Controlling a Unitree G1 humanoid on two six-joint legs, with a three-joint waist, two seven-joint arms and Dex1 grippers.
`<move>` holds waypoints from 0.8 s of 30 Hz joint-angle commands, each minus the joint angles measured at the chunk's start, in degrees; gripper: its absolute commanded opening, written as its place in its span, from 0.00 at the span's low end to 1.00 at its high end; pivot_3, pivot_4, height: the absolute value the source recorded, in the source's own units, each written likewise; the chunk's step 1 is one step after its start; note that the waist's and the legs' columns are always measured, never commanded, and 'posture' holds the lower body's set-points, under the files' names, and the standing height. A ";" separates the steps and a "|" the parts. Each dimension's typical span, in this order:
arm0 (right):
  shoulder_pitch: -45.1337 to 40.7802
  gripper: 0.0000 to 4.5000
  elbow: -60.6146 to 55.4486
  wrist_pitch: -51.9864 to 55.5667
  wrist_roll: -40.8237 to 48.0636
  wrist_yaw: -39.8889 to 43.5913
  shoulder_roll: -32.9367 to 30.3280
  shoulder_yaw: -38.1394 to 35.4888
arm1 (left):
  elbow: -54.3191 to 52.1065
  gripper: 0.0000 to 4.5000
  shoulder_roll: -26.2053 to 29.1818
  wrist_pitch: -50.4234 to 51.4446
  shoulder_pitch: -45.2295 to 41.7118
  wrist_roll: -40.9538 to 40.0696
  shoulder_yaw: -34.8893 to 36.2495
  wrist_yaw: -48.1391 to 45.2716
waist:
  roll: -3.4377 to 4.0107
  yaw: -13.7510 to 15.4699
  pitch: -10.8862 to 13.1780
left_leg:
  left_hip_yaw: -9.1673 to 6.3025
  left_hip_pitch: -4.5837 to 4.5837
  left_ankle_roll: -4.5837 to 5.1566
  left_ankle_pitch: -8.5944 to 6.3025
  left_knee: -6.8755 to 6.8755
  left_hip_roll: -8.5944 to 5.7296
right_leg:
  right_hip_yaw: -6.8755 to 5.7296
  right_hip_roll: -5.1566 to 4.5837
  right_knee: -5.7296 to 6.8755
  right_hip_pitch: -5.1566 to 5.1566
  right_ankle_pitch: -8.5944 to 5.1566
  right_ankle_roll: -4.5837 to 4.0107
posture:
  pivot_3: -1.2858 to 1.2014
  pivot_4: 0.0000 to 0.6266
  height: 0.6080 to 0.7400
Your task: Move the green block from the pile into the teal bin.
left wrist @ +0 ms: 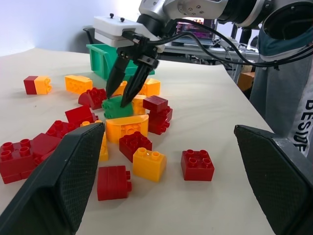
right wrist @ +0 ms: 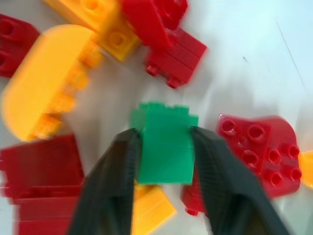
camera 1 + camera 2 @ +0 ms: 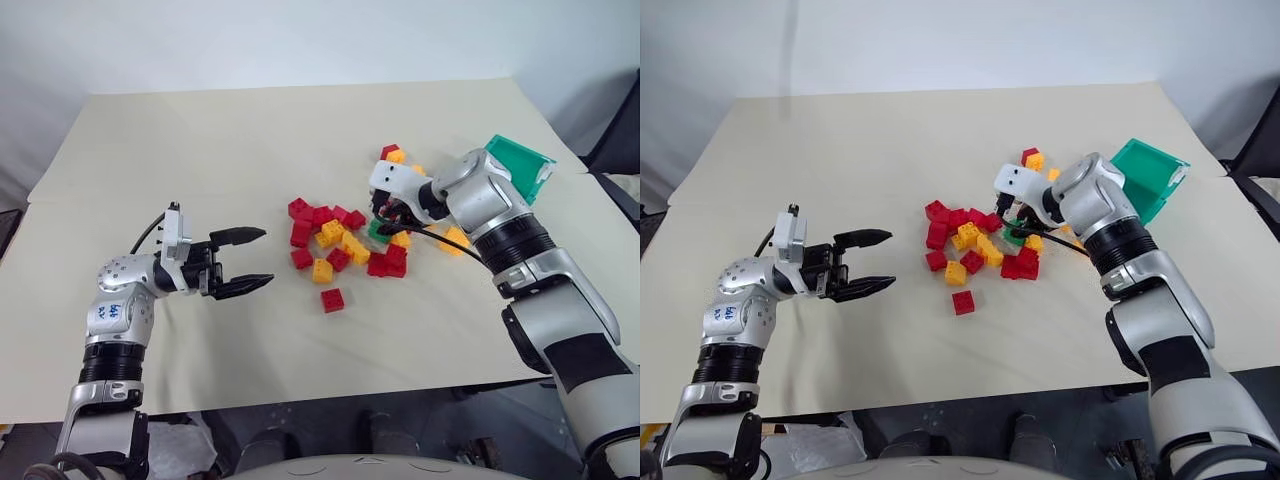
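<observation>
Beige table (image 3: 200, 140) filling frame, white wall behind. Am seeing right hand (image 2: 164, 147) reaching down into pile (image 3: 335, 245) at centre right, its two black fingers (image 2: 110, 181) pressing both sides of green block (image 2: 164, 147); block sitting among red and yellow bricks, seemingly not lifted. Teal bin (image 3: 520, 165) tilting at right, behind right arm. Left hand (image 3: 240, 262) hovering at lower left, fingers spread wide, holding nothing, well apart from pile.
</observation>
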 commanded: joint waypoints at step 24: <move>-1.73 1.00 -7.58 1.41 0.51 4.92 -4.61 -1.43 | -2.53 1.00 0.65 -1.13 0.53 -1.44 1.42 0.78 | 0.03 0.39 0.02 | -0.05 -0.06 -0.06 0.05 0.00 -0.01 | -0.01 0.00 0.00 -0.05 0.00 0.00 | 0.52 0.24 1.00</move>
